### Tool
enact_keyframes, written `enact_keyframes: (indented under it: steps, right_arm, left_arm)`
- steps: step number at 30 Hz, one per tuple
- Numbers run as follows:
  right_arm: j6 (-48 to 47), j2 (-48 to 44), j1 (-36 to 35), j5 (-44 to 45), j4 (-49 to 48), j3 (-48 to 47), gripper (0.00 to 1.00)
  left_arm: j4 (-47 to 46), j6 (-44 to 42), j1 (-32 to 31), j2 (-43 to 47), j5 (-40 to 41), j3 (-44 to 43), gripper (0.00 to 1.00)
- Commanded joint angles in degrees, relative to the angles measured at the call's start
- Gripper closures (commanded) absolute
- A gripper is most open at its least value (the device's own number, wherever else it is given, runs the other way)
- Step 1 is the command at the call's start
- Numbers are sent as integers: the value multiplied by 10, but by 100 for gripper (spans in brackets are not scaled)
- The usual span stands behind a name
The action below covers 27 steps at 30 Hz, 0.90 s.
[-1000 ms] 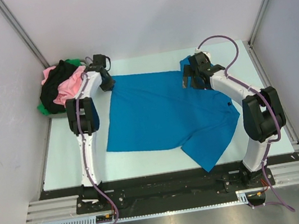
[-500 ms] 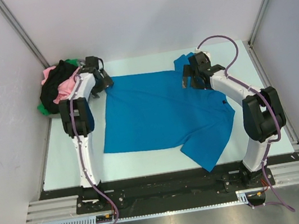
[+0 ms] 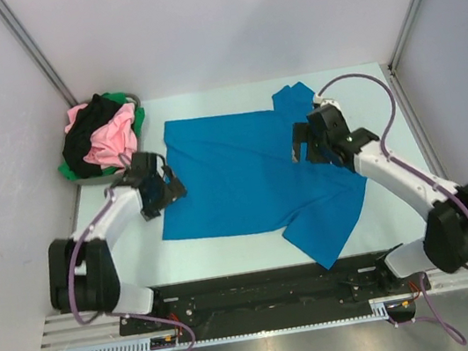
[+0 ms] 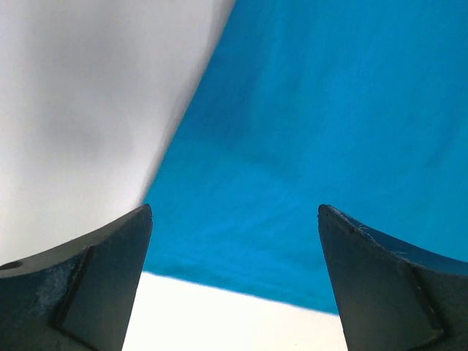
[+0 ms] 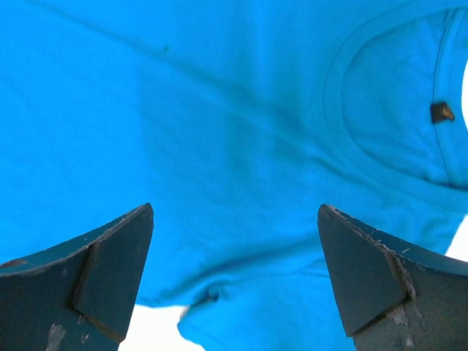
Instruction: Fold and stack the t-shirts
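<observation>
Blue t-shirt [image 3: 247, 173] below both parted jaws

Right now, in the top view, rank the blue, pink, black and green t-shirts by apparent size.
1. blue t-shirt, spread flat: clearly largest.
2-3. pink t-shirt and black t-shirt, bunched together: about alike, not rankable.
4. green t-shirt: only slivers show.

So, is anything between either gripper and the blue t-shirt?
Nothing visible. The left gripper hangs open over the blue t-shirt at its left edge, the right gripper open near its collar. The other shirts lie apart, far left.
</observation>
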<state>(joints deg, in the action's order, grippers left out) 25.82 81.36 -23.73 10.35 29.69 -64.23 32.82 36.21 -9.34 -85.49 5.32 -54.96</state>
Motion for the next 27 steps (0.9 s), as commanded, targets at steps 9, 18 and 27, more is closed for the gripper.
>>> enact_keyframes:
  steps: [9, 18, 27]
  right_arm:
    - [49, -215, -190, 86, 43, 146, 0]
    - [97, -219, -274, 149, 86, 166, 0]
    - [194, -198, -266, 158, 161, 169, 13]
  left_arm:
    - [-100, 105, -39, 194, 7, 275, 8]
    - [-101, 132, -38, 119, 53, 268, 22]
    - [-107, 134, -32, 133, 46, 285, 100]
